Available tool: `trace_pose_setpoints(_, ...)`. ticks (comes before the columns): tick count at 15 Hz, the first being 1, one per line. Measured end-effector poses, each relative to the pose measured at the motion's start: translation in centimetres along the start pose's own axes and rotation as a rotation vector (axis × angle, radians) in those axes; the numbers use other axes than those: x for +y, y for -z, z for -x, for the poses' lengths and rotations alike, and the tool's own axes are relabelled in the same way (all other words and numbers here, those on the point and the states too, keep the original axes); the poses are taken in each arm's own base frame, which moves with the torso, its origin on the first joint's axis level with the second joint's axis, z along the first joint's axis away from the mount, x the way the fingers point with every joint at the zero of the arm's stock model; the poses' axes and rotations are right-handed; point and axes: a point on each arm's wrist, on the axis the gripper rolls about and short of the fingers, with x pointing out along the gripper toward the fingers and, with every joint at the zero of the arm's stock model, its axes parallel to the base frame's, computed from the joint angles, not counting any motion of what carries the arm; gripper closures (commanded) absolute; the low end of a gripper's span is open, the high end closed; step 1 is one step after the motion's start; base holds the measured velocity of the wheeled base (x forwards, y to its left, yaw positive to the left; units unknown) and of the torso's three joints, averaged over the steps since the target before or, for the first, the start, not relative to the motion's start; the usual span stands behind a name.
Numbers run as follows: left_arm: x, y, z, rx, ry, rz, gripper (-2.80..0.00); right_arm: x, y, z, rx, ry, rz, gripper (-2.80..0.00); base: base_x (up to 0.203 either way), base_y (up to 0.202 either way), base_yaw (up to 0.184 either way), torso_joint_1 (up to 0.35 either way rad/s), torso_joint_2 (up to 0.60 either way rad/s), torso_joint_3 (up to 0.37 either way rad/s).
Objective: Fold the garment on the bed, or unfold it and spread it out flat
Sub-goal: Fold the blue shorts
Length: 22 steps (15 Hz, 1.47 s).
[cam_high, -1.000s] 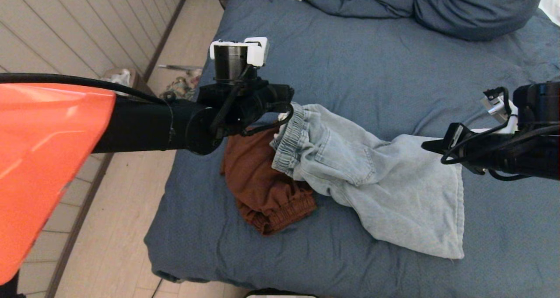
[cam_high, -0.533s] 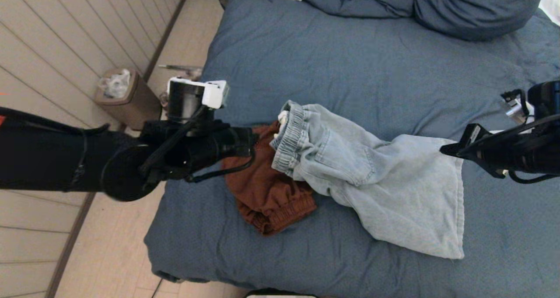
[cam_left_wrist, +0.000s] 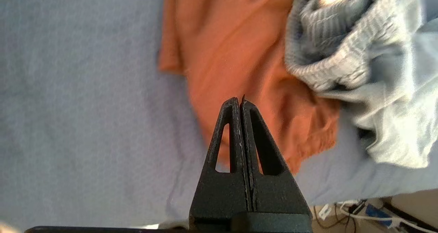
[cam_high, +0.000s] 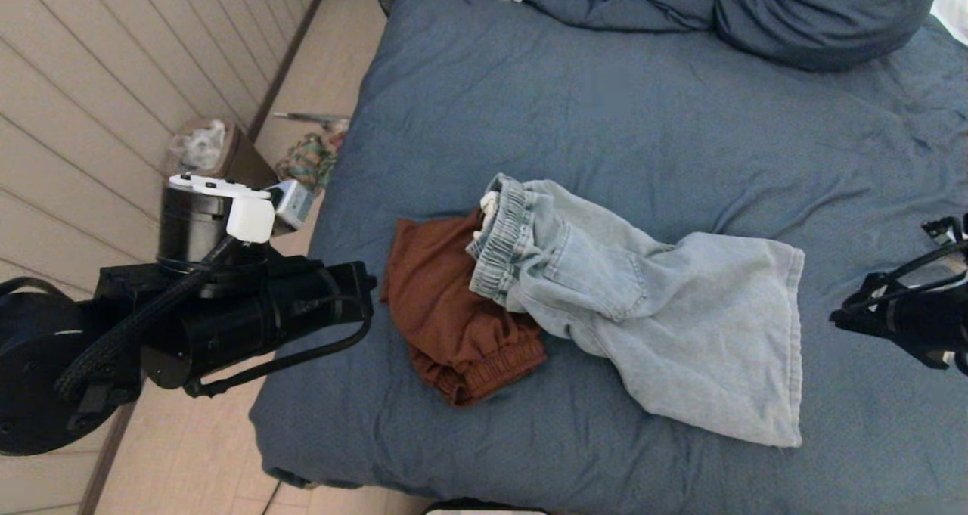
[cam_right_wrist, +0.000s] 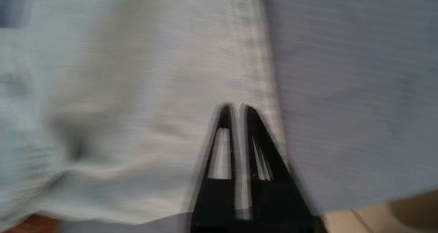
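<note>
Left claw (cam_left_wrist: 239, 101) is clenched tight on nothing, and the right claw (cam_right_wrist: 235, 106) has its tips barely parted, also empty. So nobody's got hold of any cloth right now.

Now the actual job. The pale denim trousers (cam_high: 643, 311) lie about mid-bed, nearer the foot edge, running crosswise. The leg end toward the robot's right is spread pretty flat with a clean hem, but the elastic waistband end is bunched up and twisted, and there's a rumpled ridge through the middle. That waistband end sits partly on top of a rust-brown garment (cam_high: 446, 311), which is crumpled in a heap beside it. Honestly I'd call this half done at best: one end laid out, the other end wanting a pull and a smooth-out, and the brown piece untouched as far as I can judge.

All of it rests on the bed (cam_high: 605, 122), with the bunched duvet (cam_high: 756, 8) up at the far end, well apart from the clothes.

As for the claws: the left one hangs just inside the bed's left edge, near the brown garment but not touching. The right one hovers just past the trouser hem, on the bare cover side.
</note>
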Motion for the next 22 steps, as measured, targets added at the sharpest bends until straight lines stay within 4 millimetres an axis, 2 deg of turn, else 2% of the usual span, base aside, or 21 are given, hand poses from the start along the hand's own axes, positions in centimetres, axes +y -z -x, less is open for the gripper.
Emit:
trace_pose_setpoints(3,0.5,0.5,0.2,0.017,-0.011,0.003,0.00,-2.0,1.5,-1.7,0.074,0.085,0.035,-2.80,0.000,0.000,0.000,0.000,0.00,0.000)
trace_pose_setpoints(7,0.5,0.1,0.5,0.026,0.101,0.041,0.00,-3.1,2.7,-4.2,0.110,0.093,0.033,-2.80,0.000,0.000,0.000,0.000,0.00,0.000)
trace_pose_setpoints(15,1.1,-0.3,0.3,0.044,0.154,0.055,0.00,0.3,4.1,-8.3,0.130,-0.014,0.082,-2.80,0.000,0.000,0.000,0.000,0.00,0.000)
trace_pose_setpoints(20,1.7,-0.5,0.3,0.057,0.198,0.071,0.00,1.0,5.0,-10.1,0.132,-0.045,0.089,-2.80,0.000,0.000,0.000,0.000,0.00,0.000)
trace_pose_setpoints(21,1.9,-0.6,0.3,0.053,0.192,0.074,0.00,1.1,5.2,-10.2,0.141,-0.046,0.088,0.00,0.000,0.000,0.000,0.000,0.00,0.000)
trace_pose_setpoints(22,2.0,-0.7,0.3,0.049,0.189,0.076,0.00,1.3,5.5,-10.3,0.146,-0.048,0.082,0.00,0.000,0.000,0.000,0.000,0.00,0.000)
